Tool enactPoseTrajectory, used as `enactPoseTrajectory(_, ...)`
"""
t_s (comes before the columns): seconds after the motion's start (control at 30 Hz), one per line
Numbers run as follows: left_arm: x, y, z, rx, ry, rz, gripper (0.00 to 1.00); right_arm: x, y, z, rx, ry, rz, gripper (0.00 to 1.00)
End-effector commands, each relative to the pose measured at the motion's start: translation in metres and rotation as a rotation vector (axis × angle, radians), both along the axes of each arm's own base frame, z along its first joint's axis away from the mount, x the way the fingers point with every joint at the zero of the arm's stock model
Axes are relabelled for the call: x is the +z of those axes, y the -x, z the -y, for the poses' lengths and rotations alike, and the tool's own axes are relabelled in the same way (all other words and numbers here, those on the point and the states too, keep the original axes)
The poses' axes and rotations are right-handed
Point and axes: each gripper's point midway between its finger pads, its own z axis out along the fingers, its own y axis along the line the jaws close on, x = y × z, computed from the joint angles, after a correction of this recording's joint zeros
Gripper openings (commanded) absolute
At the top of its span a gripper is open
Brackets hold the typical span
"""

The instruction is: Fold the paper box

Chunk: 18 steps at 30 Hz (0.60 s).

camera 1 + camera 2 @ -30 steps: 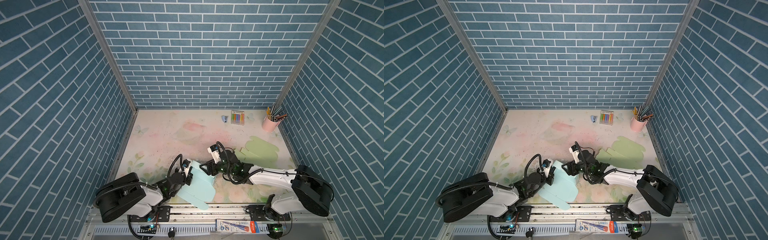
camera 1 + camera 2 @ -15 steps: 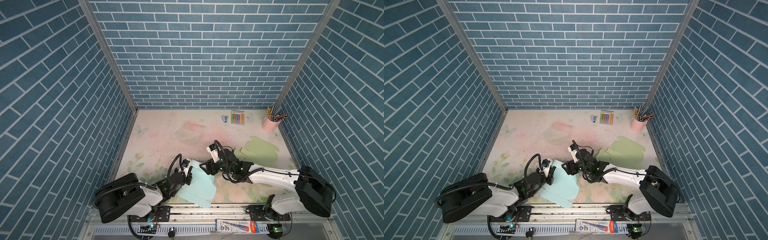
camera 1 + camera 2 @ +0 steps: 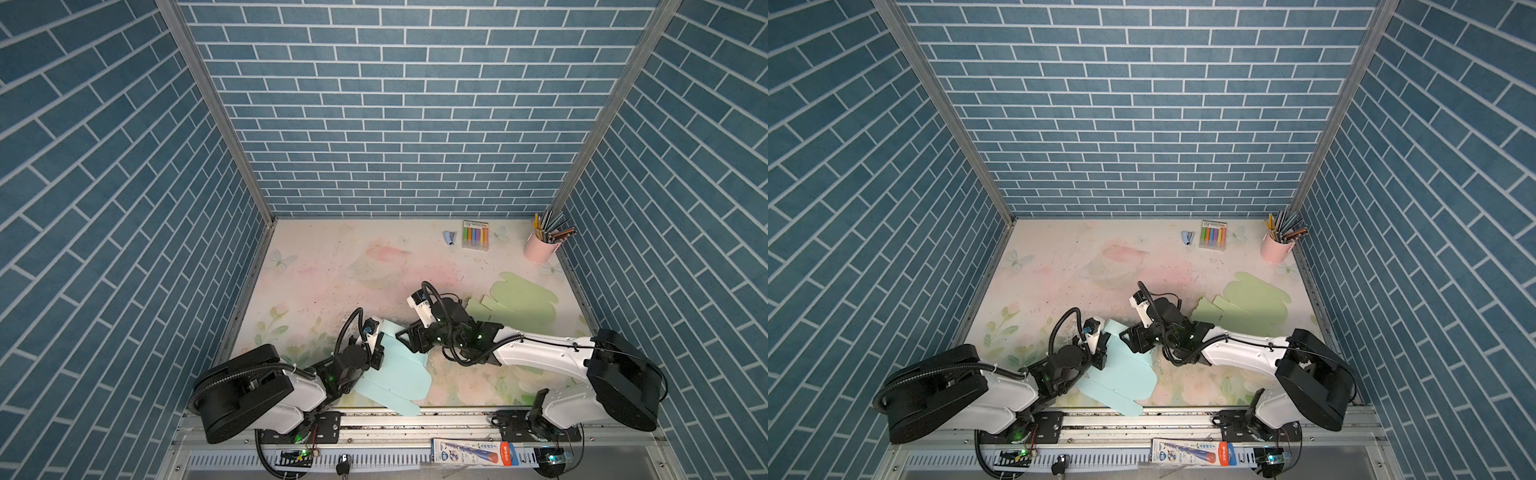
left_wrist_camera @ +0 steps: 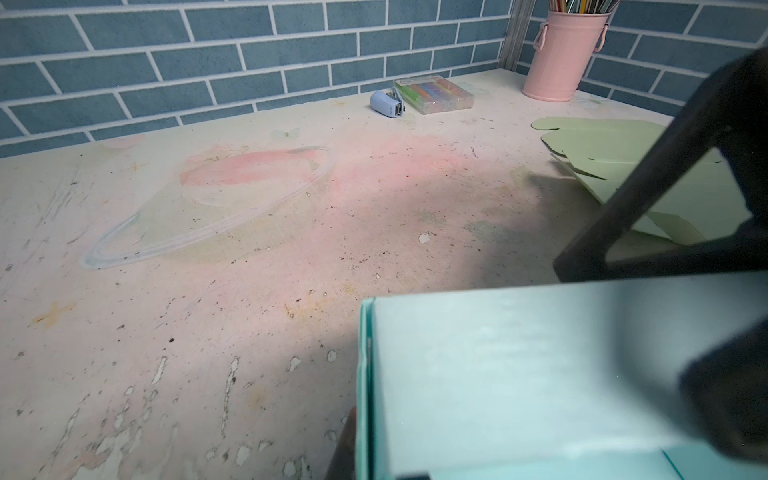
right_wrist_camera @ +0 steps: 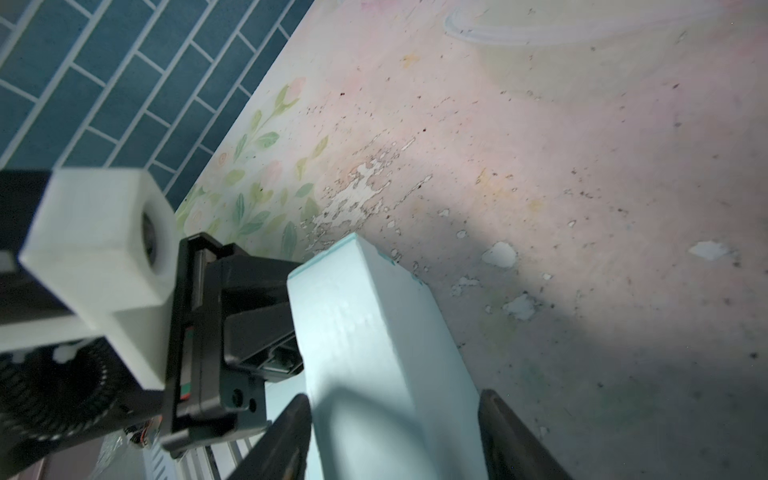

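Flat pale-blue paper box blank (image 3: 395,370) at lower centre of floral table (image 3: 332,266). Left gripper (image 3: 376,351) fingers clenched on its left edge. Right gripper (image 3: 405,338) fingers spread astride raised upper panel, contact unclear.

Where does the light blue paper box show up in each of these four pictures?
Top view: light blue paper box at the front edge, between both arms.
Top view: same spot.
Left wrist: fills the near corner.
Right wrist: a raised panel between the dark fingers.
Shared landmark: the flowered table, seen in all four.
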Motion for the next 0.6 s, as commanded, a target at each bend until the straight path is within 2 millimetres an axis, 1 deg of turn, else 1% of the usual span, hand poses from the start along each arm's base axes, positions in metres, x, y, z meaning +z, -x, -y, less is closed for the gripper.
enactPoseTrajectory(0.0,-0.001,-0.004,-0.007,0.045,0.013,0.001,0.15,0.0,0.017,-0.007,0.039,-0.057,-0.062,0.64)
enactPoseTrajectory(0.2,-0.003,-0.008,-0.013,0.091,0.014,-0.003,0.15,0.002,0.027,-0.004,0.049,-0.105,-0.097,0.62)
enactPoseTrajectory(0.47,-0.003,-0.008,-0.012,0.091,0.027,-0.003,0.16,0.008,0.045,-0.011,0.096,-0.21,-0.165,0.61)
enactPoseTrajectory(0.57,-0.002,-0.007,-0.01,0.077,0.031,0.0,0.16,0.008,0.046,-0.013,0.097,-0.225,-0.174,0.61)
